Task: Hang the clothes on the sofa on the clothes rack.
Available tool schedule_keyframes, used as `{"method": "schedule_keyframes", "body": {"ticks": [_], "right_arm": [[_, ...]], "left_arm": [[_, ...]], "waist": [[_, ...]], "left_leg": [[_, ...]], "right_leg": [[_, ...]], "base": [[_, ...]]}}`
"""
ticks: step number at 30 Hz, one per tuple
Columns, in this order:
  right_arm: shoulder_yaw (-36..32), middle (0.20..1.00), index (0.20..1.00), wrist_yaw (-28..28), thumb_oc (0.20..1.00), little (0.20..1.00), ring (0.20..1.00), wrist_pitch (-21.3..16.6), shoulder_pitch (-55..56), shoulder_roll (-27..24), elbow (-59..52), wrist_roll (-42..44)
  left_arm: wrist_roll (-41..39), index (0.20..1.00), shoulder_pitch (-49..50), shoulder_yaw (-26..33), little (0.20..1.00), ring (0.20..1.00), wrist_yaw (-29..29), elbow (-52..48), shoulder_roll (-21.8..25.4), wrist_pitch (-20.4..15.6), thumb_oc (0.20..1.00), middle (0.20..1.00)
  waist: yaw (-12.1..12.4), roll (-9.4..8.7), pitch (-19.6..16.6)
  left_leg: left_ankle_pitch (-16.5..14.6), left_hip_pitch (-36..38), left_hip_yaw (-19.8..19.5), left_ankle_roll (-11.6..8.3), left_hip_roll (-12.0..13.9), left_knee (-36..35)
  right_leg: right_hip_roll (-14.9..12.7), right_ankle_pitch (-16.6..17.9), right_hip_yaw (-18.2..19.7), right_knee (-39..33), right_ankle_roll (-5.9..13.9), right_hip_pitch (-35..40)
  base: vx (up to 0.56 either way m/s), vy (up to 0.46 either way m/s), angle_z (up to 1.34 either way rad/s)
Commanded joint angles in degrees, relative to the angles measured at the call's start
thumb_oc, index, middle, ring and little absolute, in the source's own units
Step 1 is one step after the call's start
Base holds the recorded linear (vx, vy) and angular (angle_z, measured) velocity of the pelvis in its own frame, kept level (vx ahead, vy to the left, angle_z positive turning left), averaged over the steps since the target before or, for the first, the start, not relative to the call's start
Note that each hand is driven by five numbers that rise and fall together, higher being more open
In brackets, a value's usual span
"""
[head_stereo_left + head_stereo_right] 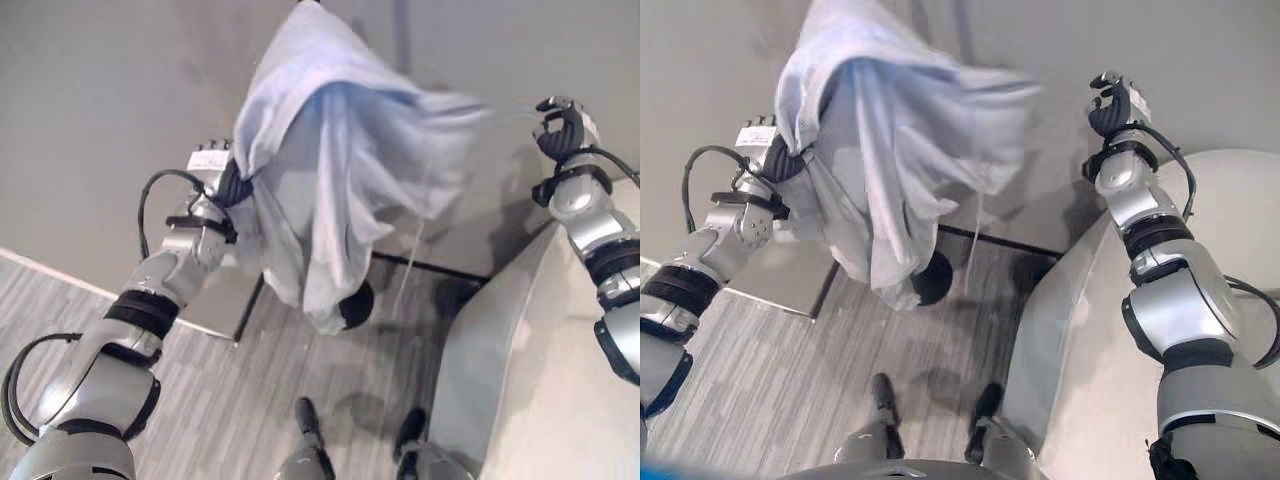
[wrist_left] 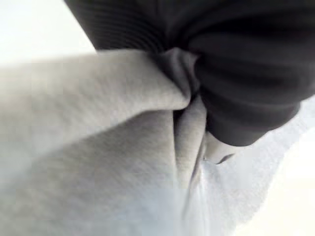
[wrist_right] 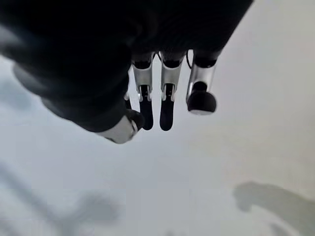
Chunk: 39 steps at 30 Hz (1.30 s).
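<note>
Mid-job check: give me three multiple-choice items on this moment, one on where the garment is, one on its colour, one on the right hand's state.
1. Where is the garment?
A. Flat on the sofa
B. Hanging from the raised left hand
C. On the floor

2. Its colour?
A. Red
B. Black
C. Pale blue-grey

3. What is the right hand doing?
A. Holding nothing
B. Gripping the garment
C. Holding a hanger

Answers: 1 B, the cloth bunches at that hand and drapes downward. 2 C, pale in both eye views. 3 A, it is raised apart from the cloth, fingers curled on nothing.
</note>
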Motion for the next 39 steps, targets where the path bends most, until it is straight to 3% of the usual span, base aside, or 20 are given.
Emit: {"method": "schedule_keyframes", "body": {"ticks": [1,3,4,5,12,14,15,28,30,31,32,34,39], "right_arm": [[-2.5,0.200,0.200,-1.2,0.200,0.200,0.200,-2.6,-0.7,0.9,-5.6,0.4],[-4.0,0.200,0.200,-0.4,0.200,0.200,0.200,-3.3,4.7,2.8,-10.3,0.0],[-4.5,0.200,0.200,-0.1,0.200,0.200,0.200,-3.6,7.6,3.5,-13.0,-0.7],[-5.1,0.200,0.200,0.8,0.200,0.200,0.200,-4.4,12.5,5.8,-16.5,-1.5],[-5.8,0.200,0.200,2.4,0.200,0.200,0.200,-5.8,25.0,11.6,-25.6,-4.0],[-6.5,0.235,0.235,2.6,0.235,0.235,0.235,-5.9,28.6,13.9,-26.8,-2.5],[-6.3,1.000,1.000,3.1,1.000,1.000,1.000,-5.7,31.0,14.7,-28.3,-2.2],[-10.8,1.000,1.000,2.1,1.000,1.000,1.000,-5.3,44.9,14.2,-30.7,-4.0],[-13.5,1.000,1.000,1.4,1.000,1.000,1.000,-5.3,49.2,13.9,-30.8,-3.9],[-16.0,1.000,1.000,0.3,1.000,1.000,1.000,-5.4,52.2,14.5,-29.7,-3.4],[-16.0,1.000,1.000,0.3,1.000,1.000,1.000,-5.4,52.4,14.5,-29.8,-3.4],[-21.4,1.000,1.000,-1.6,1.000,1.000,1.000,-5.4,56.6,18.2,-25.3,0.8],[-26.2,1.000,1.000,-4.7,1.000,1.000,1.000,-5.2,59.3,22.5,-20.2,6.2]], "left_arm": [[-3.1,0.200,0.9,6.5,0.200,0.200,1.4,-4.4,0.1,-1.0,0.200,0.200],[-4.4,0.200,4.6,8.7,0.200,0.200,0.9,-8.6,-3.8,-2.4,0.200,0.200],[-5.2,0.900,6.6,9.5,0.900,0.900,0.5,-10.6,-5.9,-3.3,0.900,0.900],[-6.6,1.000,9.2,10.3,1.000,1.000,0.3,-13.1,-9.5,-4.5,1.000,1.000],[-8.4,1.000,17.5,10.2,1.000,1.000,-1.0,-19.2,-15.6,-6.5,1.000,1.000],[-9.5,1.000,20.0,10.5,1.000,1.000,-0.4,-19.3,-17.0,-6.5,1.000,1.000],[-11.0,1.000,22.2,11.3,1.000,1.000,0.2,-19.1,-18.2,-6.3,1.000,1.000],[-13.6,1.000,33.8,15.2,1.000,1.000,4.1,-15.8,-21.0,-4.3,1.000,1.000],[-20.4,1.000,37.9,15.0,1.000,1.000,0.6,-13.7,-22.1,-6.2,1.000,1.000],[-29.7,1.000,41.5,14.9,1.000,1.000,-5.0,-10.9,-22.7,-8.6,1.000,1.000],[-30.0,1.000,41.5,14.8,1.000,1.000,-5.3,-10.8,-22.5,-8.7,1.000,1.000],[-42.4,1.000,45.0,15.5,1.000,1.000,-12.9,-4.7,-25.2,-8.2,1.000,1.000],[-47.1,1.000,48.5,15.2,1.000,1.000,-18.9,4.9,-27.3,-6.1,1.000,1.000]], "waist": [[2.0,-2.82,2.0],[1.6,-2.76,2.0],[1.3,-2.77,2.0],[1.0,-2.74,2.1],[0.4,-2.59,1.8],[0.1,-2.45,1.6],[0.0,-2.26,1.4],[-1.1,-0.90,-2.3],[-1.5,-0.70,-3.0],[-1.7,-0.47,-3.6],[-1.6,-0.48,-3.7],[-2.2,-0.09,-4.3],[-2.9,0.28,-4.9]], "left_leg": [[2.4,10.5,1.3,-13.12,8.3,-0.5],[1.5,11.2,1.6,-13.12,8.1,-0.4],[1.0,11.6,1.7,-13.12,8.1,-0.3],[0.2,12.3,1.9,-13.00,7.9,-0.3],[-2.3,14.9,2.9,-12.68,7.5,0.5],[-2.9,15.7,3.2,-12.59,7.5,0.7],[-3.3,16.6,3.5,-12.42,7.5,0.9],[-3.8,22.4,5.7,-12.19,7.6,0.6],[-3.3,23.5,5.8,-12.11,7.6,0.7],[-2.9,24.3,5.9,-12.04,7.7,1.0],[-2.9,24.3,5.9,-12.05,7.7,1.0],[-3.2,25.5,6.1,-11.75,7.8,1.9],[-4.6,27.7,7.1,-11.70,8.7,4.6]], "right_leg": [[1.9,4.3,2.8,-13.8,5.43,4.6],[1.9,4.1,2.9,-13.9,5.08,5.3],[1.8,4.1,2.8,-13.9,4.96,5.7],[1.8,3.9,2.7,-13.9,4.76,6.3],[1.6,3.9,2.4,-14.0,4.51,8.6],[1.7,3.8,2.4,-14.0,4.40,9.4],[1.7,3.8,2.5,-14.0,4.41,10.0],[2.0,3.1,1.9,-14.1,4.77,14.6],[2.2,2.8,1.7,-14.2,4.79,15.8],[2.4,2.6,1.8,-14.2,4.78,16.5],[2.5,2.6,1.8,-14.2,4.78,16.6],[3.0,2.2,2.3,-14.2,4.55,17.6],[4.6,1.2,3.8,-14.1,3.91,19.1]], "base": [[0.00,0.004,0.18],[-0.01,-0.003,0.27],[-0.01,-0.011,0.17],[-0.01,-0.011,-0.05],[-0.02,-0.005,-0.11],[-0.02,0.000,-0.04],[0.00,0.000,0.00],[0.03,0.001,0.01],[0.04,-0.009,0.04],[0.03,-0.006,0.03],[0.00,0.000,0.00],[0.00,0.004,-0.02],[0.01,-0.010,-0.11]]}}
